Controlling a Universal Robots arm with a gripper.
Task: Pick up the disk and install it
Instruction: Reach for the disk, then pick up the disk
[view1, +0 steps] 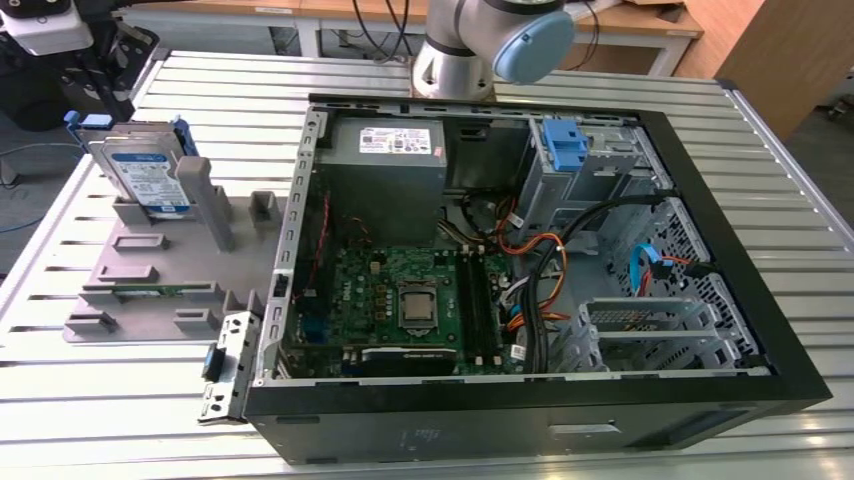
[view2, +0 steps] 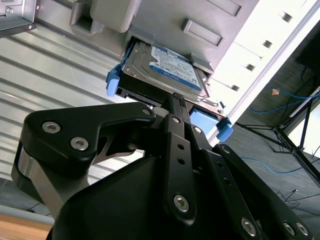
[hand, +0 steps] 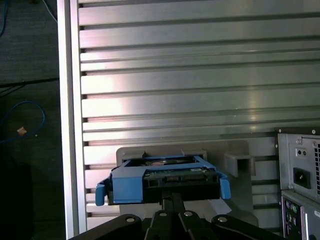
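The disk (view1: 144, 172) is a silver-grey hard drive with a white-and-blue label in a blue plastic carrier. It stands upright in a slot of the grey holder (view1: 160, 270) at the exterior view's left. In both wrist views the disk (view2: 165, 67) (hand: 165, 180) lies just ahead of my gripper (view2: 176, 97) (hand: 171, 197). The two black fingers are pressed together and hold nothing. Their tips sit close to the carrier's near edge, and I cannot tell whether they touch it.
An open computer case (view1: 534, 400) lies on the slatted metal table (view1: 747, 150), with a motherboard (view1: 400, 300), cables and a power supply (view1: 387, 150) inside. A blue bracket (view1: 567, 145) stands in the drive cage at the case's far side. The arm's base joint (view1: 494, 40) rises behind the case.
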